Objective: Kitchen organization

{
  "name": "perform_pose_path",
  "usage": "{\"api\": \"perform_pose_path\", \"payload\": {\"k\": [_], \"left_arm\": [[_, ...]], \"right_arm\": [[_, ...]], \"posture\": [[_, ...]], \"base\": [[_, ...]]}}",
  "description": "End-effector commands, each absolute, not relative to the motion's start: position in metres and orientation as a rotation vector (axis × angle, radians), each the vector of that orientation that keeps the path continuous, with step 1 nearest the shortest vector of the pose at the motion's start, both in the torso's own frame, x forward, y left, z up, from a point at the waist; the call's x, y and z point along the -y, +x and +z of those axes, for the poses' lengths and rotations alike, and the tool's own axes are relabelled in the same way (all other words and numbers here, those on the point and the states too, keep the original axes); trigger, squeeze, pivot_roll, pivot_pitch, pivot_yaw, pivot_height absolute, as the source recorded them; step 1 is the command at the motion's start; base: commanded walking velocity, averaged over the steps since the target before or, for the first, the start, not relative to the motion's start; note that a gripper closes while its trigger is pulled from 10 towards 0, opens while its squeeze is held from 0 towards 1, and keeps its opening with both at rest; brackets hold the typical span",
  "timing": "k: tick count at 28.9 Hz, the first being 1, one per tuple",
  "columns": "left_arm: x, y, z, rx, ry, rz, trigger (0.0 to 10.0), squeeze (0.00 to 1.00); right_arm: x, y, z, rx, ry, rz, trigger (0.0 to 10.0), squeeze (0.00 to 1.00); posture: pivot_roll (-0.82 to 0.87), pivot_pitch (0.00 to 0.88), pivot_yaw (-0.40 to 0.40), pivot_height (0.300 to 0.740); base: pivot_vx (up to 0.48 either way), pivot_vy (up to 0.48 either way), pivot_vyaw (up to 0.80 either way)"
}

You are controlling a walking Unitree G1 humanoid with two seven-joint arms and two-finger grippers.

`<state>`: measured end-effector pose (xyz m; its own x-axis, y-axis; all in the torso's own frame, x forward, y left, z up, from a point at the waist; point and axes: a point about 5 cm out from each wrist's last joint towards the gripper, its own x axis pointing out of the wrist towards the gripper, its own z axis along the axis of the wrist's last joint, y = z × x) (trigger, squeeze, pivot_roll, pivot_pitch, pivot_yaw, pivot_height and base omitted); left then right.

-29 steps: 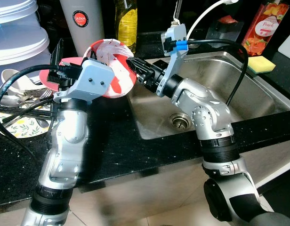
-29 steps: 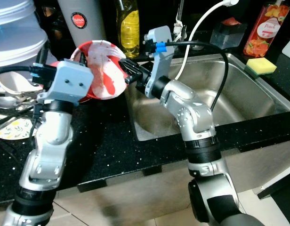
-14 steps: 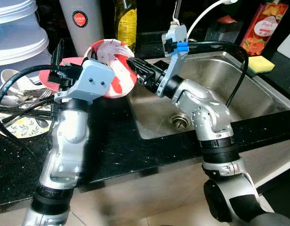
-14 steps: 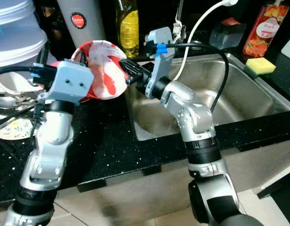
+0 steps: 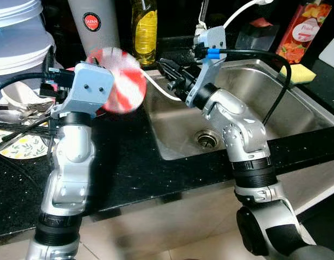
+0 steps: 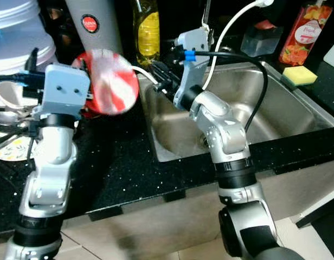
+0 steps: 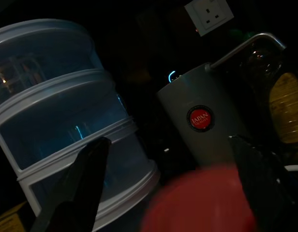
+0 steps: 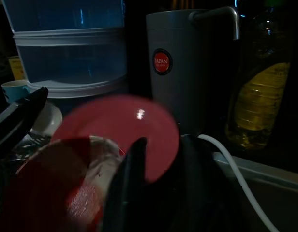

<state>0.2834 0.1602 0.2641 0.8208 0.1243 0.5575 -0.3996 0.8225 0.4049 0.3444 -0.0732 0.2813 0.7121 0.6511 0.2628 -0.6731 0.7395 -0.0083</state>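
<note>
The left hand (image 7: 168, 193) is raised over the black bench (image 5: 129, 157), its two fingers spread wide with a red-and-white plate (image 5: 119, 80) between them, though whether they actually press on it cannot be told; the plate is motion-blurred and stands on edge just left of the sink (image 5: 248, 114). The right hand (image 5: 169, 73) reaches from the sink side toward the plate, its black fingers apart and gripping nothing, with a white cable (image 5: 156, 86) running past them. Behind the plate stand a grey flask with a red round label (image 5: 94, 24), a bottle of yellow liquid (image 5: 145, 24) and a stack of clear tubs with white lids (image 5: 18, 32). To the left, on the bench, a floral plate (image 5: 20, 146) and white bowls (image 5: 18, 97) hold a jumble of cutlery (image 5: 18, 116). The steel sink holds nothing but its drain (image 5: 207, 138); a yellow sponge (image 5: 296, 73) lies on its far right rim beside a red bottle (image 5: 309, 27). Compared with half a second ago, the right hand has let go of the plate's rim and drawn back toward the tap, while the left arm has swung the plate a little to the left.
</note>
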Motion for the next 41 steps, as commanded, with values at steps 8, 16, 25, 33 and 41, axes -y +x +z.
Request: {"api": "perform_pose_path", "payload": {"k": [8,16,25,33,41], "left_arm": [[-0.161,0.284,0.265,0.534,0.517,0.306,10.0,0.0],[-0.162,0.283,0.266,0.536,0.518,0.31,10.0,0.0],[-0.164,0.283,0.27,0.537,0.462,0.317,10.0,0.0],[-0.163,0.282,0.272,0.544,0.45,0.308,10.0,0.0],[-0.171,0.257,0.288,0.472,0.002,0.082,10.0,0.0]], "right_arm": [[0.075,0.349,0.282,0.276,0.081,0.688,10.0,0.0],[0.075,0.35,0.282,0.279,0.083,0.678,10.0,0.0],[0.076,0.351,0.282,0.285,0.086,0.663,10.0,0.0],[0.077,0.351,0.283,0.286,0.089,0.656,10.0,0.0],[0.102,0.358,0.282,0.336,-0.102,0.554,10.0,0.0]], "posture": [[0.0,0.0,-0.039,0.74],[0.0,0.0,-0.037,0.74],[0.0,0.0,-0.035,0.74],[0.0,0.0,-0.033,0.74],[0.01,0.0,-0.03,0.74]], "base": [[0.0,0.0,0.0],[0.0,0.0,0.0],[0.0,0.0,0.0],[0.0,0.0,0.0],[0.0,0.0,0.0]]}}
